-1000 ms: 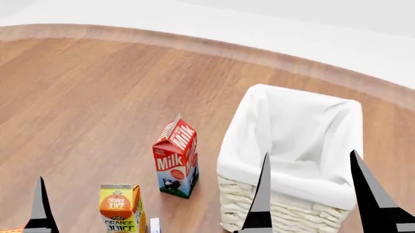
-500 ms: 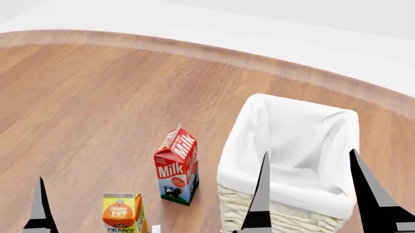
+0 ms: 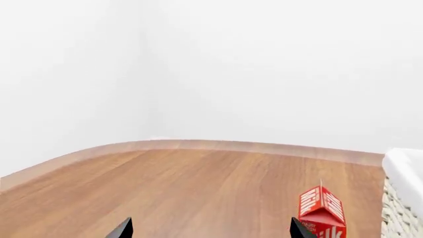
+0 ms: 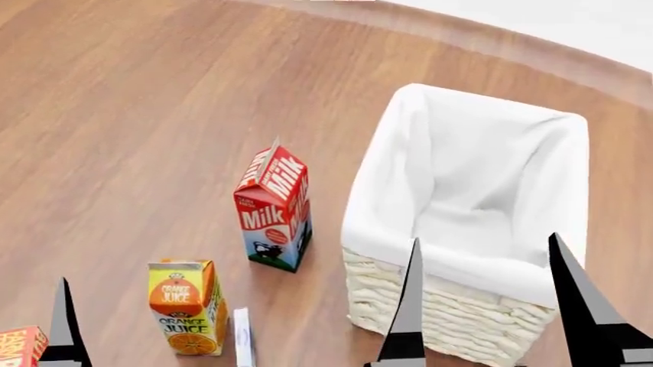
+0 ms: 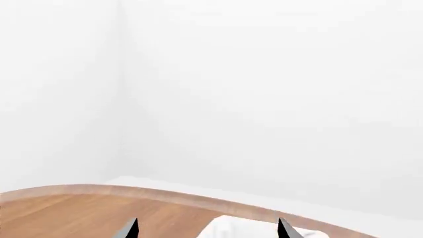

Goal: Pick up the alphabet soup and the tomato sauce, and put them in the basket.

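The basket (image 4: 479, 283), cream wicker with a white cloth lining, stands at the right of the head view, and nothing shows inside it. Its rim also shows in the left wrist view (image 3: 404, 168) and the right wrist view (image 5: 244, 229). My right gripper (image 4: 485, 238) hangs open over the basket's near wall, fingers wide apart. My left gripper (image 3: 211, 220) is open over bare wooden floor; one of its fingers (image 4: 64, 329) shows at the head view's lower left. The alphabet soup and the tomato sauce are out of view.
A red milk carton (image 4: 274, 206) stands left of the basket and also shows in the left wrist view (image 3: 322, 210). Nearer me are an orange juice carton (image 4: 186, 306), a small white object (image 4: 242, 338) and a red-orange box (image 4: 21, 345). White walls ring the wooden floor.
The head view has tilted down: the basket and milk carton sit higher in the picture, and the orange juice carton and the red-orange box show more fully. Both grippers keep their places and stay open.
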